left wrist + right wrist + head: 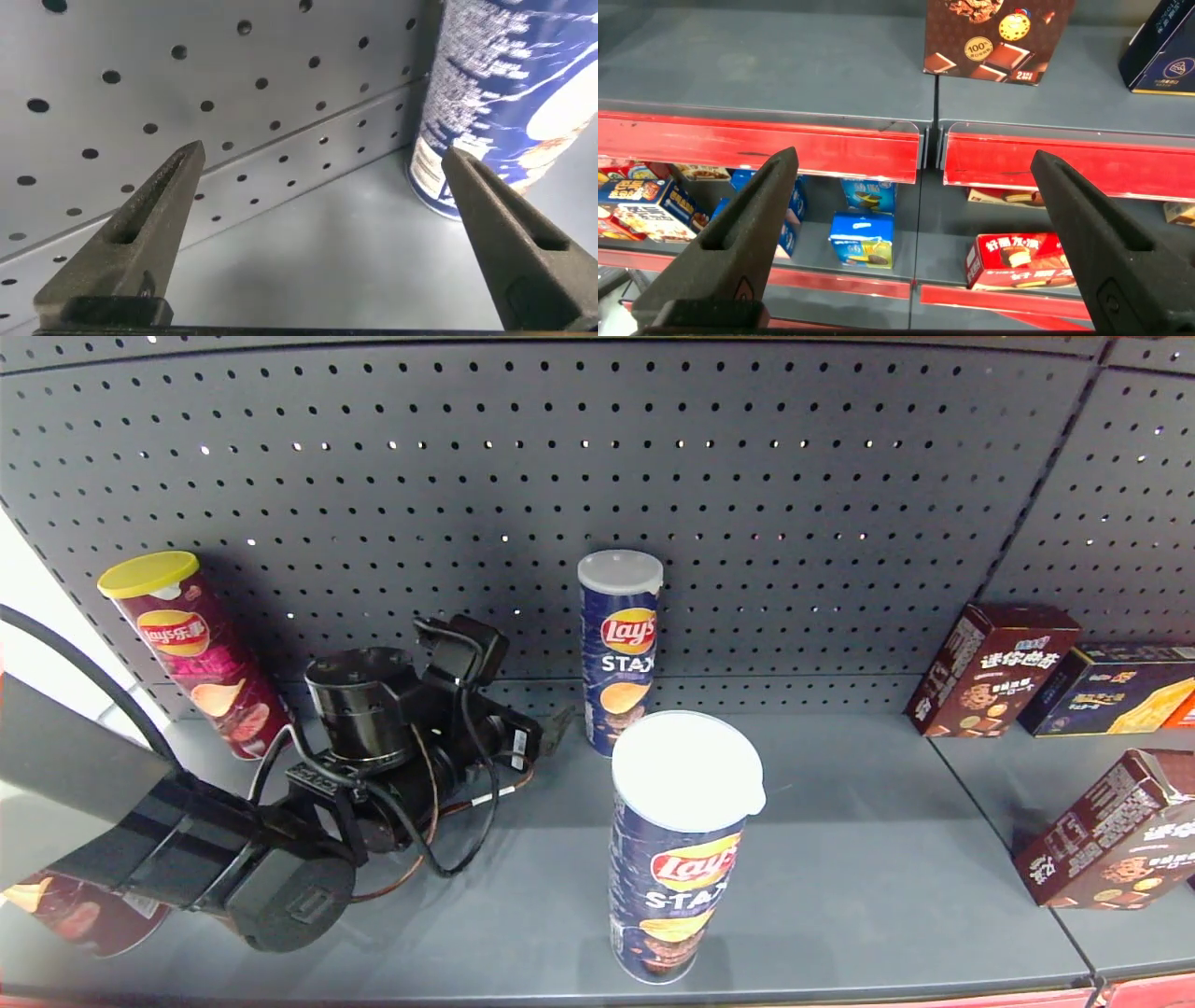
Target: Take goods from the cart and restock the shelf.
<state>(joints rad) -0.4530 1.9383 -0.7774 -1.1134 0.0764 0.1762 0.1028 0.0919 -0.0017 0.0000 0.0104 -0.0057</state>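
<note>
Two blue chip cans stand upright on the grey shelf [868,859]: one at the back by the pegboard [619,653], one near the front edge [677,859]. My left arm lies over the shelf's left part. Its gripper [553,728] is open, empty and just left of the back can's base. From the left wrist, the open gripper [325,154] faces the pegboard, and the back blue can [514,93] stands beside one finger [505,233]. My right gripper [915,159] is open and empty, facing the front of lower shelves.
A maroon can with a yellow lid [191,653] stands at the back left; another maroon can [84,915] stands at the front left. Brown boxes [994,667] [1111,831] and a blue box [1116,695] stand on the right. Red price rails [766,145] front lower shelves holding snack boxes [862,238].
</note>
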